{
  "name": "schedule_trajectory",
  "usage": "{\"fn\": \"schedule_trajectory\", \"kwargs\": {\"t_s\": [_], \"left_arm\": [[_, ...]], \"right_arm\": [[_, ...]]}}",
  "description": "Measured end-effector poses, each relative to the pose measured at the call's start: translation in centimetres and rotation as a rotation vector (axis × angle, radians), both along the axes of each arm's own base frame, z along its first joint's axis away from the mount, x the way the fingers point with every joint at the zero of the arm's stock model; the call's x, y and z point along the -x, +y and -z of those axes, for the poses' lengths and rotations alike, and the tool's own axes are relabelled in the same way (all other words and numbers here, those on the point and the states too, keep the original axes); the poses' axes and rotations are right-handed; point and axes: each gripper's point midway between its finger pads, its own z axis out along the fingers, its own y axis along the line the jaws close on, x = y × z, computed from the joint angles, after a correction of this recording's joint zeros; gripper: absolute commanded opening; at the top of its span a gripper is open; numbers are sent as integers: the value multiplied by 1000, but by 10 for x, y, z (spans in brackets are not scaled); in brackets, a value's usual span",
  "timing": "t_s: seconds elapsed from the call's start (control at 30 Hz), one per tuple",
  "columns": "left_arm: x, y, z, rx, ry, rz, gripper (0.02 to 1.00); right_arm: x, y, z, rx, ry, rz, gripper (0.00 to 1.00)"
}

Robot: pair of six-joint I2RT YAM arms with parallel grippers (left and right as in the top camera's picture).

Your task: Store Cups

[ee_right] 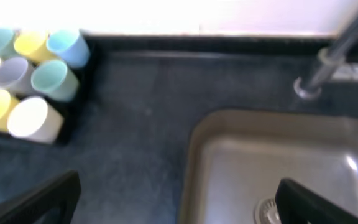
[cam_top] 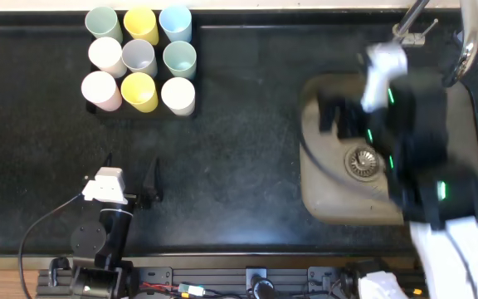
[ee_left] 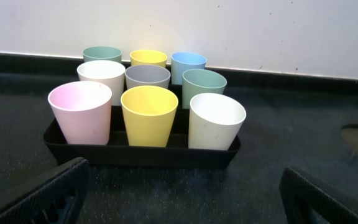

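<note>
Several cups stand upright in three rows in a black tray (ee_left: 142, 152) at the back left of the dark counter. The front row holds a pink cup (ee_left: 80, 112), a yellow cup (ee_left: 149, 114) and a white cup (ee_left: 215, 121). From above, the same group shows around a grey cup (cam_top: 139, 56). My left gripper (cam_top: 131, 172) sits low on the counter in front of the tray, open and empty, with the tray facing it (ee_left: 185, 186). My right gripper (cam_top: 332, 112) hangs over the sink's left side, open with nothing between its fingers (ee_right: 179, 196).
A steel sink (cam_top: 322, 195) with a round drain (cam_top: 362, 162) takes up the right side. A faucet (cam_top: 413, 21) stands behind it. Bare dark counter (cam_top: 239, 141) lies between the tray and the sink.
</note>
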Motion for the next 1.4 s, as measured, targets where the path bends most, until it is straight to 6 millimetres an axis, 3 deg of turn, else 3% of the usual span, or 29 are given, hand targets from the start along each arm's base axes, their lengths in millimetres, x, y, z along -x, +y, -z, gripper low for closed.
{"fn": "schedule_trajectory", "kwargs": {"t_s": [0.1,0.23,0.53,0.8,1.03,1.4], "left_arm": [[0,0,0,0,0,0,1000],[0,0,0,0,0,0,1000],[0,0,0,0,-1,3,1000],[0,0,0,0,-1,3,1000],[0,0,0,0,-1,3,1000],[0,0,0,0,-1,3,1000]], "right_arm": [[24,-15,7,-27,-144,38,996],[45,-21,2,-65,-386,50,996],[62,-21,28,-109,-723,38,998],[66,-21,58,-113,-771,36,996],[56,-22,119,-89,-613,49,998],[55,-27,121,-80,-609,74,998]]}}
